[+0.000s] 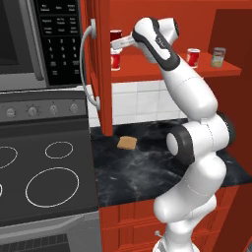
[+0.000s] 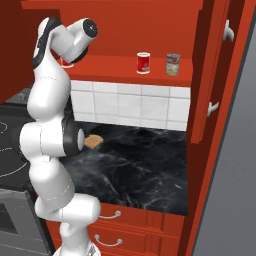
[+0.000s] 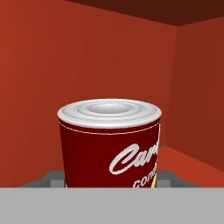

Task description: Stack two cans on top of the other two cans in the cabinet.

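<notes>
Our two-finger gripper [image 3: 109,183] sits low in the hand view, its dark tips flanking a red-and-white tin with a silver top [image 3: 110,144], apparently gripping it; around it the red wooden cabinet [image 3: 39,87]; white script reads "Ca", the rest cut off.

The red shelf board [image 1: 162,66] of the cabinet is carrying the cans. A red-and-white can [image 1: 115,60] is sitting on the board directly below the claw [image 1: 114,47], and two more are standing well off to the claw's right: a red-and-white can [image 2: 143,63] and, just beyond it, an olive-green can [image 2: 173,64]. Below the claw, the black marble counter [image 1: 147,162] is bearing a slice of bread [image 1: 127,142].
</notes>
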